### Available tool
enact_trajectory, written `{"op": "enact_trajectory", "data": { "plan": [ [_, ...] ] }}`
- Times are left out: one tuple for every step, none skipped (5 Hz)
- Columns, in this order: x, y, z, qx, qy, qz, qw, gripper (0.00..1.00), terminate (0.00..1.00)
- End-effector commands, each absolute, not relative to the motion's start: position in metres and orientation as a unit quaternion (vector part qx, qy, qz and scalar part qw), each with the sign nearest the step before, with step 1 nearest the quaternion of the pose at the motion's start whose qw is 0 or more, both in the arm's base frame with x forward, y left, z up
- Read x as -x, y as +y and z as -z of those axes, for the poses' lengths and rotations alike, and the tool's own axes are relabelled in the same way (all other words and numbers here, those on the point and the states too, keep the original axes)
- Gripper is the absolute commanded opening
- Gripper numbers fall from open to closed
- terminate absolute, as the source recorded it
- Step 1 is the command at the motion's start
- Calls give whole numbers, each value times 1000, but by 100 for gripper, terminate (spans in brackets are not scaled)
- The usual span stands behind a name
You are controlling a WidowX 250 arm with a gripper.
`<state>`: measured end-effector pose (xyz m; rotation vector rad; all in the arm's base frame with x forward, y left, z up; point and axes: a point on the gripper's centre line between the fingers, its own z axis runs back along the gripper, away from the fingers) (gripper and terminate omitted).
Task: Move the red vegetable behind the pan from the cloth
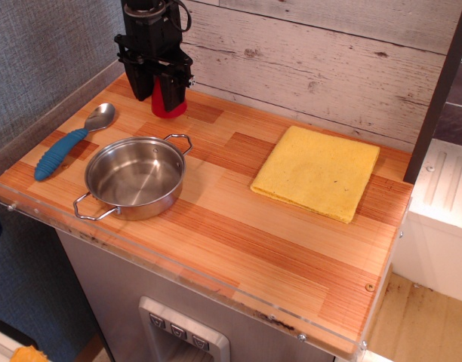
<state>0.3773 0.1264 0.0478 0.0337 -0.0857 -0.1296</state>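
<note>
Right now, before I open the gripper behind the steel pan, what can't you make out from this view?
- Small glossy red toy vegetable: mostly covered by the black gripper; its tip is hidden.
- Whether its base touches the wooden counter: unclear, single view.
- Arm: cut off by the top edge.
- Floor of the shiny round steel pan: blurred by reflections.

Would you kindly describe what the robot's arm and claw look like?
The claw is matte black and boxy, with two flat, straight black fingers hanging from a blocky body. A thin black cable loops beside the wrist above it. No markings or labels are legible.
</note>
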Motion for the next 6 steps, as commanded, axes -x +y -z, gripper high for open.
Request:
{"op": "enact_trajectory", "data": {
  "plan": [
    [-370, 143, -52, -25, -29, 48, 998, 100, 0],
    [-370, 143, -51, -18, -23, 47, 998, 100, 0],
    [-364, 146, -66, -16, -36, 50, 998, 100, 0],
    [-353, 146, -95, -15, -64, 59, 996, 100, 0],
    [-337, 139, -118, -23, -77, 67, 995, 100, 0],
    [-319, 125, -123, -20, -71, 67, 995, 100, 0]
  ]
}}
